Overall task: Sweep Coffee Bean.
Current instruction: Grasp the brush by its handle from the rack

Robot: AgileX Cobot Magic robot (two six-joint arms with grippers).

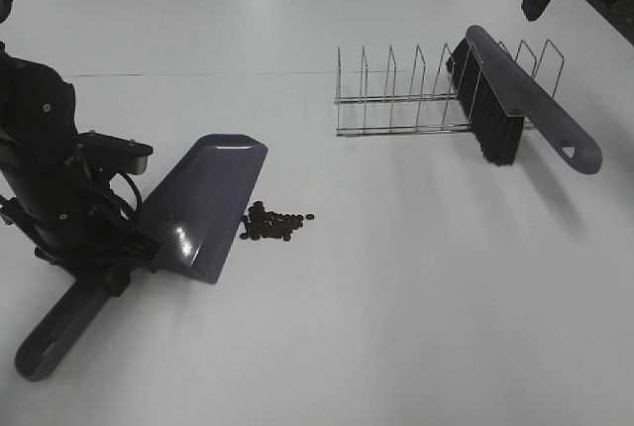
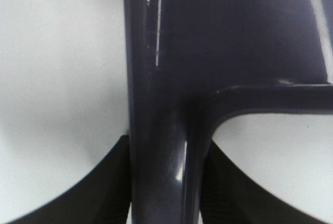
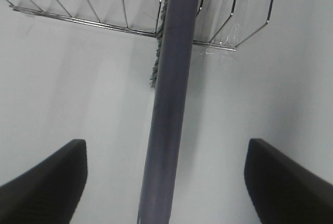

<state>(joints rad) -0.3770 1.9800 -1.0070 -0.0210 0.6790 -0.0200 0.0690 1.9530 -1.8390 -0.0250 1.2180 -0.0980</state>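
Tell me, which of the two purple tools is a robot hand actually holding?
The dustpan: the left gripper is shut on its handle. The brush leans in the wire rack, with the right gripper open and not touching it.

Worktop (image 1: 416,277): white, matte, soft glare toward the far edge. Thin dark line (image 1: 198,74) runs straight across its far half, ending at the wire rack (image 1: 401,101).

Rack: chrome wire, a row of upright loop dividers on long base rails, standing far right, long side left to right. Right wrist view: rack rails (image 3: 83,22) flat on the worktop (image 3: 78,94), faint shadow beneath.
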